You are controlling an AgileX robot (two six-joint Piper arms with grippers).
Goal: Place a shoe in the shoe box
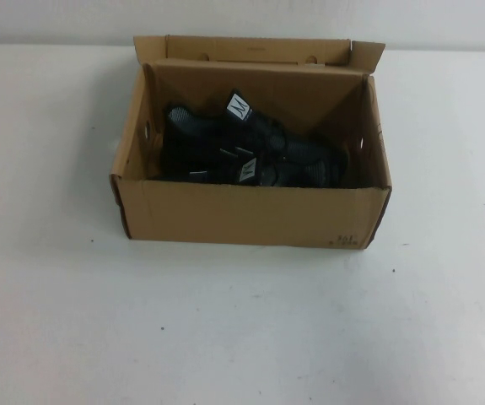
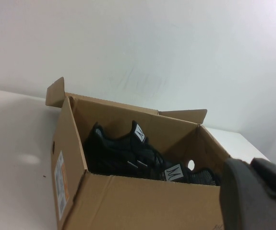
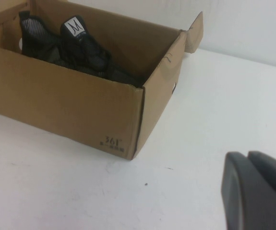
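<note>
Sitting inside the open shoe box, two black sneakers; left hand and right hand closed, empty, beside it.

You see a white table spread wide under everything, matte and plain, with a few faint dark specks on its surface in the right wrist view (one small dot sits just ahead of the cardboard's near corner). Behind it you have a pale wall, meeting the table's far edge in a soft line.
</note>
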